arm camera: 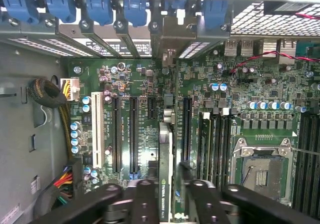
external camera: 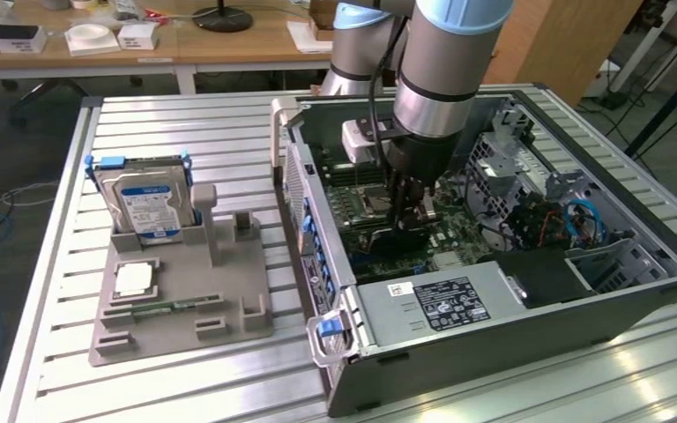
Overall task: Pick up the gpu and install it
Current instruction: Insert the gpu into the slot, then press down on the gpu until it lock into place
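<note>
Inside the open computer case point(external camera: 621, 308), we see the gripper point(arm camera: 167, 191) part-open astride the gpu point(arm camera: 165, 174), edge-up over the motherboard point(arm camera: 145, 114): light, rigid, fragile, best pinched along its top edge.

Arm reaching straight down, gripper point(arm camera: 167, 196) vertical, fingers point(arm camera: 142, 199) parted, pointing downward

Black gripper point(arm camera: 167, 199) fingers point(arm camera: 142, 201) straddle the gpu point(arm camera: 165, 174), standing on edge over a green motherboard point(arm camera: 150, 84) with black slots point(arm camera: 134, 134)
</note>
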Controlling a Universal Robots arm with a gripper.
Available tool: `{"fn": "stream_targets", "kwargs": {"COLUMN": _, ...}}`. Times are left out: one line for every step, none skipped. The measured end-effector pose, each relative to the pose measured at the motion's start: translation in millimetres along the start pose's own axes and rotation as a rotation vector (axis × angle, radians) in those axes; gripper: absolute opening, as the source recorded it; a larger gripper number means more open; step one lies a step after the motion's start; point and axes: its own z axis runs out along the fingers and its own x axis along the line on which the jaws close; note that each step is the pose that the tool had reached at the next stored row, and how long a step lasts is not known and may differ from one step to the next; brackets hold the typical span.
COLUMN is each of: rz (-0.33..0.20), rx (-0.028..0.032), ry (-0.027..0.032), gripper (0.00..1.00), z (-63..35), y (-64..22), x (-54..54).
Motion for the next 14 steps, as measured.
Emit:
{"fn": "stream_targets", "kwargs": {"rz": 0.000, "rx": 0.0000, "ry": 0.0000, "gripper": 0.25, "z": 0.0, "y": 0.0, "x": 0.0}}
{"fn": "stream_targets", "kwargs": {"rz": 0.000, "rx": 0.0000, "ry": 0.0000, "gripper": 0.20, "z": 0.0, "y": 0.0, "x": 0.0}}
{"fn": "stream_targets", "kwargs": {"rz": 0.000, "rx": 0.0000, "ry": 0.0000, "gripper": 0.20, "z": 0.0, "y": 0.0, "x": 0.0}}
{"fn": "stream_targets", "kwargs": {"rz": 0.000, "rx": 0.0000, "ry": 0.0000, "gripper": 0.20, "z": 0.0, "y": 0.0, "x": 0.0}}
{"fn": "stream_targets", "kwargs": {"rz": 0.000, "rx": 0.0000, "ry": 0.0000, "gripper": 0.14, "z": 0.0, "y": 0.0, "x": 0.0}}
{"fn": "stream_targets", "kwargs": {"rz": 0.000, "rx": 0.0000, "ry": 0.0000, "gripper": 0.11, "z": 0.0, "y": 0.0, "x": 0.0}}
{"fn": "stream_targets", "kwargs": {"rz": 0.000, "rx": 0.0000, "ry": 0.0000, "gripper": 0.11, "z": 0.0, "y": 0.0, "x": 0.0}}
{"fn": "stream_targets", "kwargs": {"rz": 0.000, "rx": 0.0000, "ry": 0.0000, "gripper": 0.11, "z": 0.0, "y": 0.0, "x": 0.0}}
{"fn": "stream_targets", "kwargs": {"rz": 0.000, "rx": 0.0000, "ry": 0.0000, "gripper": 0.11, "z": 0.0, "y": 0.0, "x": -0.1}}
{"fn": "stream_targets", "kwargs": {"rz": 0.000, "rx": 0.0000, "ry": 0.0000, "gripper": 0.11, "z": 0.0, "y": 0.0, "x": -0.1}}
{"fn": "stream_targets", "kwargs": {"rz": 0.000, "rx": 0.0000, "ry": 0.0000, "gripper": 0.11, "z": 0.0, "y": 0.0, "x": -0.1}}
{"fn": "stream_targets", "kwargs": {"rz": 0.000, "rx": 0.0000, "ry": 0.0001, "gripper": 0.11, "z": 0.0, "y": 0.0, "x": -0.1}}
{"fn": "stream_targets", "kwargs": {"rz": 0.000, "rx": 0.0000, "ry": 0.0001, "gripper": 0.11, "z": 0.0, "y": 0.0, "x": -0.1}}
{"fn": "stream_targets", "kwargs": {"rz": 0.000, "rx": 0.0000, "ry": 0.0000, "gripper": 0.11, "z": 0.0, "y": 0.0, "x": -0.1}}
